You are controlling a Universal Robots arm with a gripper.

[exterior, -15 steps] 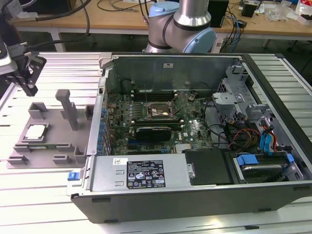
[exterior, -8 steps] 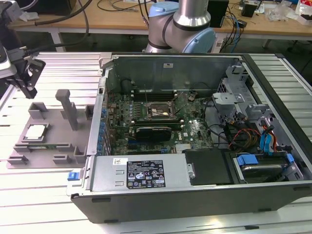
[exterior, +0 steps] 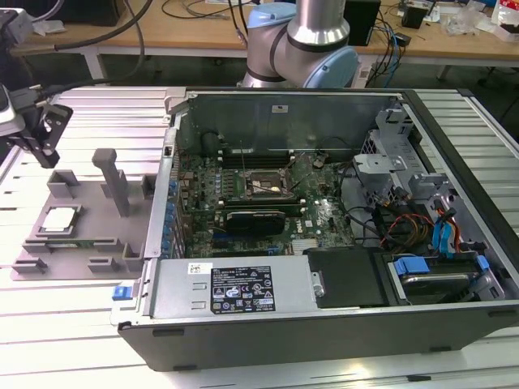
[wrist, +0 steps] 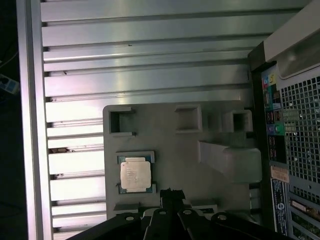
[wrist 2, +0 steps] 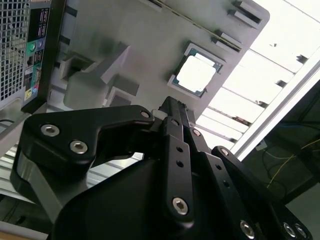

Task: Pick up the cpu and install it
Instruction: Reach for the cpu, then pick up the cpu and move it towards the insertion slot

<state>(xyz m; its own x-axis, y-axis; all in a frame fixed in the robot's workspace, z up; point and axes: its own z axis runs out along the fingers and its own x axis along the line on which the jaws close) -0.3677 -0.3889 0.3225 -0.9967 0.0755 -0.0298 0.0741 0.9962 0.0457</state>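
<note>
First wrist view: the cpu lies in a gray tray, near the gripper, pressed together.

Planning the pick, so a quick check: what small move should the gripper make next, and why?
Probably a sideways shift to centre over the cpu. In the first wrist view the gripper sits off to one side of the chip, which lies untouched in its grey fixture.

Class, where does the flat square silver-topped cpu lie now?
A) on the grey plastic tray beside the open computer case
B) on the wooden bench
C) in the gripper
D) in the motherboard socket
A: the silver-topped square cpu sits on the grey plastic tray, outside the black computer case.
</note>
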